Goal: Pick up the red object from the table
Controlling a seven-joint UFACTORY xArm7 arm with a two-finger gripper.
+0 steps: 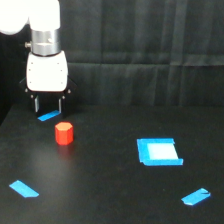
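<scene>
The end effector (48,106) hangs open and empty just behind the red object (64,133), which stands on the counter (110,195) toward the exterior view's left. A descent from here would likely end behind it. Its axis points straight up; it looks about as wide as tall.

The counter (115,195) is showing a matt black face. The red object (64,133) is looking like smooth plastic. The gripper (48,106) is wearing glossy white casing under a brushed metal collar (45,42).
</scene>
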